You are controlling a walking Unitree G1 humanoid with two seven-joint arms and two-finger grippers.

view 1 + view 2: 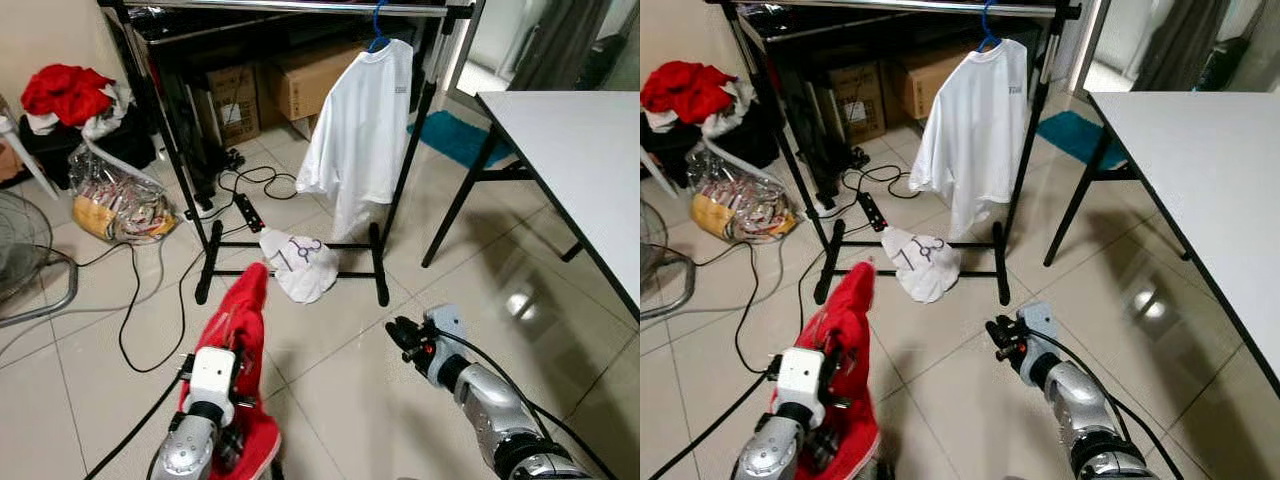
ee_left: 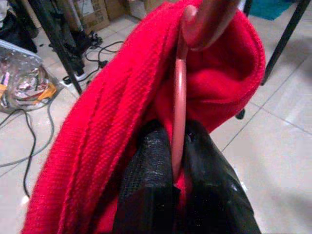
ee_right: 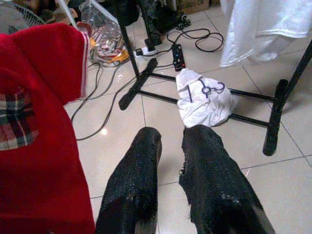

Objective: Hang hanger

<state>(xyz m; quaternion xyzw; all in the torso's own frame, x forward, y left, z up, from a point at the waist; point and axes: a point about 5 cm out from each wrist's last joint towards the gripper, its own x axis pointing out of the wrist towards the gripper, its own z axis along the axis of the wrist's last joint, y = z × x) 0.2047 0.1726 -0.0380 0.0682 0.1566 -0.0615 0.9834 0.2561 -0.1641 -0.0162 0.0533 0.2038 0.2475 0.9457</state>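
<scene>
A pink hanger point(image 2: 178, 122) draped with a red garment point(image 1: 245, 330) is clamped between the fingers of the left gripper point(image 2: 176, 161), low before the robot. The right gripper point(image 3: 170, 146) is held empty, fingers narrowly parted. Hanging remains undone: the rail point(image 1: 300, 7) lies well beyond, where a white T-shirt point(image 1: 360, 125) is already hung.

A lived-in room of a home, used for laundry. Pale floor tiles point(image 1: 330, 390) underfoot. Black clothes rack point(image 1: 205, 262) with a white T-shirt point(image 1: 360, 125) hung on it, another white garment point(image 1: 300, 262) crumpled at its foot. Cardboard boxes point(image 1: 300, 80) behind, heaped clothes point(image 1: 65, 95), loose power cables point(image 1: 140, 300), a white surface point(image 1: 585, 150) alongside.
</scene>
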